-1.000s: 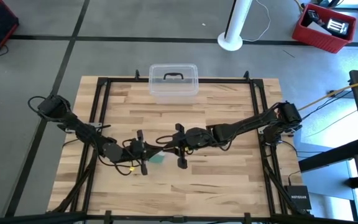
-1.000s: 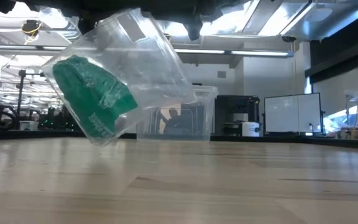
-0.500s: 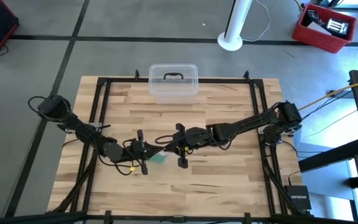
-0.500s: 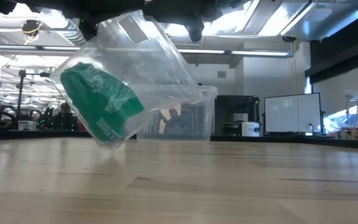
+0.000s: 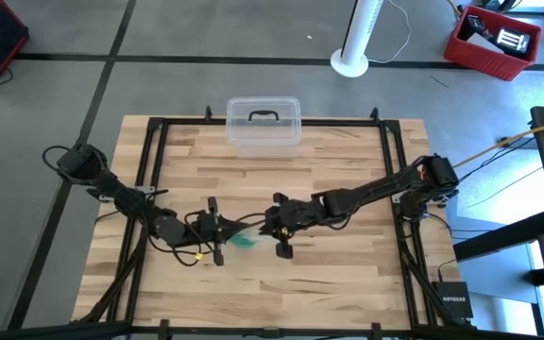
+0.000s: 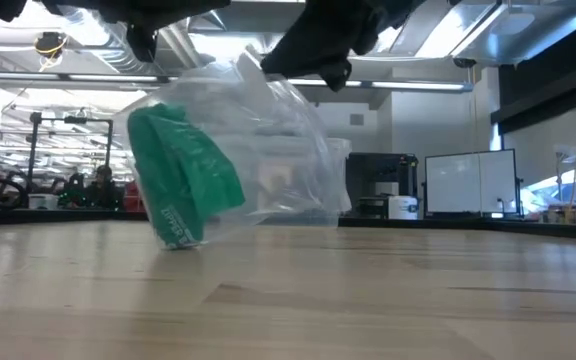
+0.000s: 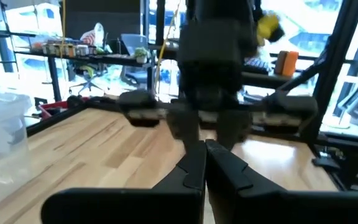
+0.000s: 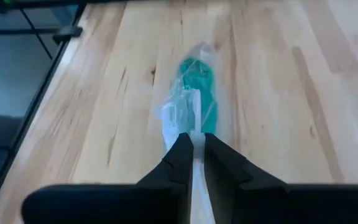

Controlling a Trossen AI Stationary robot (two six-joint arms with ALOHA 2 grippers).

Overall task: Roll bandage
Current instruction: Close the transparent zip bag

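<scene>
The teal-green bandage (image 6: 180, 180) is a folded wad inside a crinkled clear plastic wrapper (image 6: 278, 150), hanging between my two grippers over the middle of the table. From above the bandage (image 5: 244, 240) shows just below the line between them. My left gripper (image 5: 223, 229) is shut but empty, near the wrapper. My right gripper (image 5: 265, 227) is shut on its right upper part and tips downward. Whether the wrapper's lower end touches the table, I cannot tell. My left gripper holds nothing; its fingers lie level, coming from the table's left. Its own wrist view shows no plastic between the shut fingers (image 7: 194, 163). My right gripper pinches a gathered edge of the wrapper (image 8: 192, 124) between its two fingers, slanting down from the table's right. The wrapper hangs below the fingers with the bandage (image 8: 197, 81) in its far lower end.
A clear lidded plastic container (image 5: 263, 123) stands at the middle of the table's far edge. Black frame rails (image 5: 154, 161) run along the table's sides. Bare wood lies near and right of the grippers.
My right gripper has tipped downward and sunk a little. The wrapper with the bandage has swung from a slant to nearly upright, and its lower end has come down toward the table. My left gripper has stayed where it was.
</scene>
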